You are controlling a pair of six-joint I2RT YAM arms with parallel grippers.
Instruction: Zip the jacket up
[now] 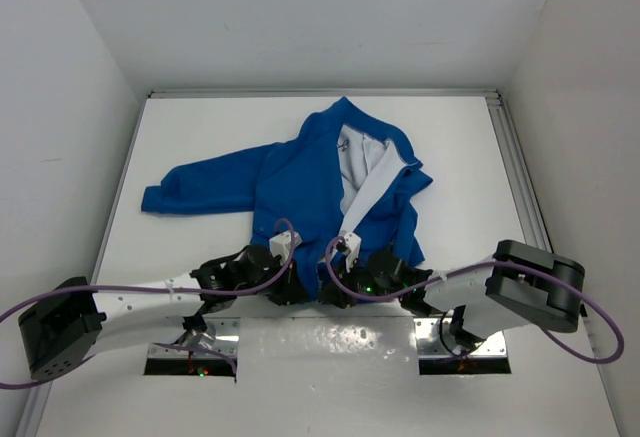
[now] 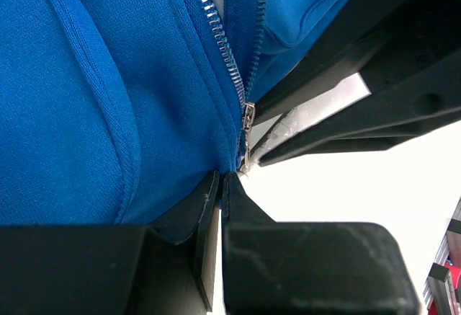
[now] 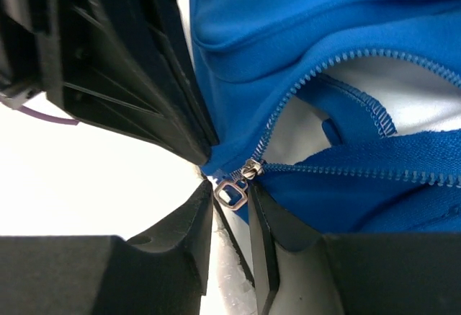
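The bright blue jacket [image 1: 300, 177] lies on the white table [image 1: 200, 127], its front open over pale lining. The zipper slider [image 3: 252, 169] sits at the bottom hem, and the teeth [image 3: 317, 70] part above it. My right gripper [image 3: 232, 198] has closed in on the square metal zipper pull [image 3: 232, 194], a fingertip against each side. My left gripper [image 2: 222, 178] is shut on the hem just below the slider [image 2: 248, 115]. From above, the left gripper [image 1: 298, 289] and right gripper [image 1: 326, 292] meet at the hem.
One sleeve [image 1: 190, 192] stretches to the left. White walls enclose the table, with a metal rail [image 1: 520, 187] along its right edge. Purple cables [image 1: 150, 287] loop from both arms. The right gripper's fingers [image 2: 346, 113] crowd close to the left wrist.
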